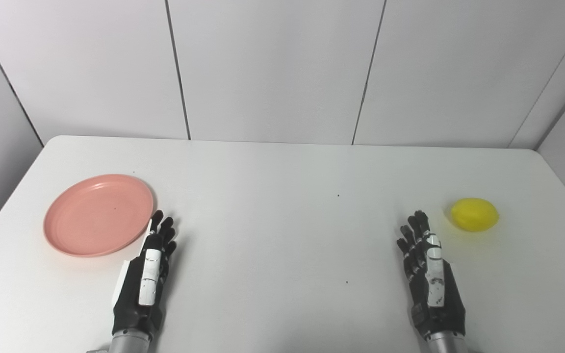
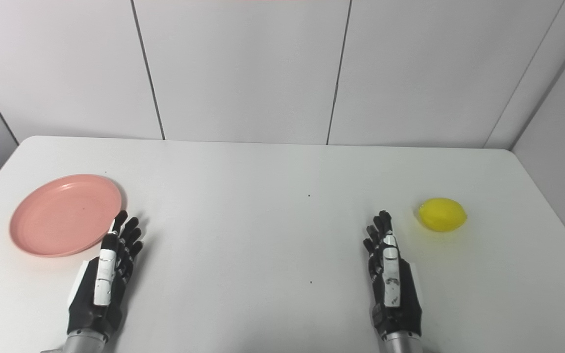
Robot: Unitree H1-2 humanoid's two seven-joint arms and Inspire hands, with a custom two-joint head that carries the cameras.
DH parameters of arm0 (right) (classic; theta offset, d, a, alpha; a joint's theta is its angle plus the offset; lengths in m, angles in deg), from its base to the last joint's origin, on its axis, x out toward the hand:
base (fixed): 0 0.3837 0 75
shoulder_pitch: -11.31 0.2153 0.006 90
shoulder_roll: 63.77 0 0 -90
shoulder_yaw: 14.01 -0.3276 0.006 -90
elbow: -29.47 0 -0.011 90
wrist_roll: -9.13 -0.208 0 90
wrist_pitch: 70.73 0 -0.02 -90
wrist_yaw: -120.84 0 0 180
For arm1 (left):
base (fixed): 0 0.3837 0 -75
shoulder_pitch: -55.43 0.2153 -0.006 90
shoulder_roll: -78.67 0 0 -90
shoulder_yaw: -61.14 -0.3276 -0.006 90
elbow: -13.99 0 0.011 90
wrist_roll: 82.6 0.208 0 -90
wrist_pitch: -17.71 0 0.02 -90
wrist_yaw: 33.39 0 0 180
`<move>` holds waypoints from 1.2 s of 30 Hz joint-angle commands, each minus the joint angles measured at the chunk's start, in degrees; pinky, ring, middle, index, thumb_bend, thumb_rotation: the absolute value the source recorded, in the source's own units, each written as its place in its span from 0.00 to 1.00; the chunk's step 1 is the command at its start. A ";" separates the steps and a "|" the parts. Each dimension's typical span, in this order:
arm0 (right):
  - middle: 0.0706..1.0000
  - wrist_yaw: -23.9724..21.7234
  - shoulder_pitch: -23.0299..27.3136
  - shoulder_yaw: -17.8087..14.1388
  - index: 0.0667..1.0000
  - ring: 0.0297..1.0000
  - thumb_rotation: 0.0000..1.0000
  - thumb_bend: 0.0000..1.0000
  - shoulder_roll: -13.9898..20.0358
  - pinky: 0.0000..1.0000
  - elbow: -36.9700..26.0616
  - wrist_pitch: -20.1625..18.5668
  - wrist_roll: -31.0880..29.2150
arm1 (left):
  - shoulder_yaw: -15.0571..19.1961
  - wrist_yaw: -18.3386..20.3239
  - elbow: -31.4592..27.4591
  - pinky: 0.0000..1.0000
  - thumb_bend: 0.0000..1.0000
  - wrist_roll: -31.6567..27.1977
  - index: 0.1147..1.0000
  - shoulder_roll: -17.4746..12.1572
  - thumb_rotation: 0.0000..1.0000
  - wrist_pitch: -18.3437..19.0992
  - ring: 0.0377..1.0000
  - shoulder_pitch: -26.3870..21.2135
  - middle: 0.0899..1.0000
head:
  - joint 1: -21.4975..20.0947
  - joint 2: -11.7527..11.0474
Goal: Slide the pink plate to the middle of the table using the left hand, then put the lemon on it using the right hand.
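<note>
— Where are your hands?

— My left robot hand hovers empty above the white desk, fingers stretched and slightly spread, tips just beside the pink plate at the desk's left side. My right robot hand is likewise wide, holding nothing.

— And the lemon?

— The lemon sits near my right fingertips, apart from them.

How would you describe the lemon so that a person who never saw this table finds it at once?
Look at the white table, toward its right side. Just beyond and right of the right hand lies the lemon, apart from the fingers. It is the only yellow, oval thing; the pink plate is flat and far left.
</note>
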 commanded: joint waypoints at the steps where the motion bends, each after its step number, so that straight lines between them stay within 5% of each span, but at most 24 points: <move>1: 0.99 -0.78 -1.08 0.34 0.98 0.99 0.98 0.70 -0.42 1.00 0.96 -0.42 -0.42 | 0.12 0.53 -1.36 1.00 0.75 -0.08 1.00 -0.84 0.96 -0.38 0.99 2.47 0.98 | -0.05 -0.04; 26: 1.00 -0.82 -1.06 0.37 0.99 0.99 0.98 0.70 -0.31 1.00 0.87 -0.62 -0.72 | 0.10 0.51 -0.95 1.00 0.75 -0.06 1.00 -0.68 0.95 -0.46 0.99 2.36 0.97 | 0.18 -0.27; 36: 1.00 -2.72 -1.00 -0.79 1.00 1.00 0.98 0.72 1.61 1.00 2.68 0.62 -2.61 | -1.16 -0.51 0.65 1.00 0.78 0.85 0.99 1.34 0.91 -1.59 0.98 2.37 0.96 | 7.42 -2.60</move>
